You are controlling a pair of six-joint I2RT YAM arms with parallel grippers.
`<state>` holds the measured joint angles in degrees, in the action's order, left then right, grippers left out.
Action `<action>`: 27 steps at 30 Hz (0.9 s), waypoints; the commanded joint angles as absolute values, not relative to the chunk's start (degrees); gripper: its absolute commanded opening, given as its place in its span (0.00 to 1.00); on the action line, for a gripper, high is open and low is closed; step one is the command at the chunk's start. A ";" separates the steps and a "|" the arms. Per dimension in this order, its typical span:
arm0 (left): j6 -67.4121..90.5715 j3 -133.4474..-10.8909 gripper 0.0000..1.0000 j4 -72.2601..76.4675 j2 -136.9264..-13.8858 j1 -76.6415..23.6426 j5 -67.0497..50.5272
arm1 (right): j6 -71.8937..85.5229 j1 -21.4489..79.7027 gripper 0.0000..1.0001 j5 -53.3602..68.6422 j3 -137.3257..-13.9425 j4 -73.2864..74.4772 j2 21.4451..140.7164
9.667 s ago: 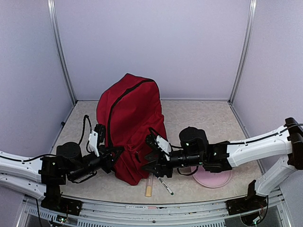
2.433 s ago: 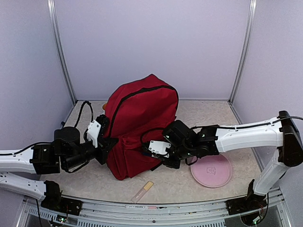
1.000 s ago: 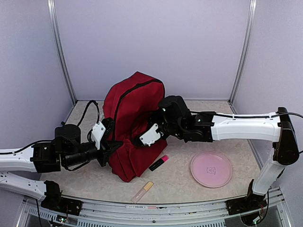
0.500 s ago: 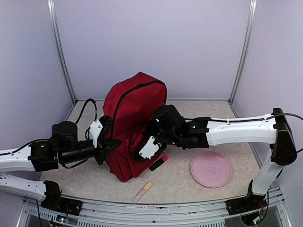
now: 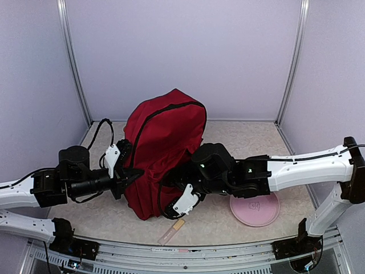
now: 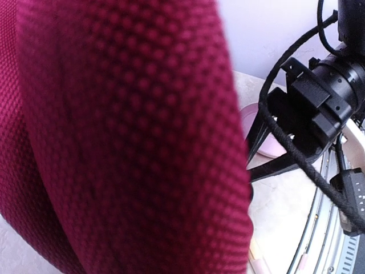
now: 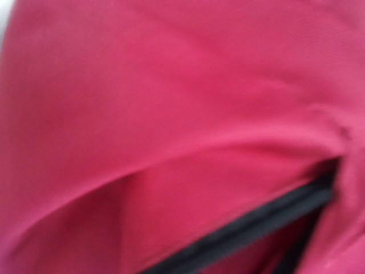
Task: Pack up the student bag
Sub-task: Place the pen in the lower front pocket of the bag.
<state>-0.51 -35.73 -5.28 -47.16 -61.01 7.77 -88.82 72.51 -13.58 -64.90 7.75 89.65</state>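
On the speckled beige table (image 5: pixel 256 142), lilac walls (image 5: pixel 182 51) around, my left gripper (image 5: pixel 126 174) and right gripper (image 5: pixel 171 209) sit against the bag (image 5: pixel 165 131); I cannot tell how far either is open.

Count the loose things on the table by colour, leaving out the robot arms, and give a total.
Dark red: 1, the student bag
Pink: 1, the plate
Pale tan: 1, the flat stick
Total: 3
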 commanded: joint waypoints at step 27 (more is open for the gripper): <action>1.56 -36.38 0.02 3.43 -44.86 -60.38 9.35 | -62.55 65.84 0.64 5.19 -74.16 6.82 82.96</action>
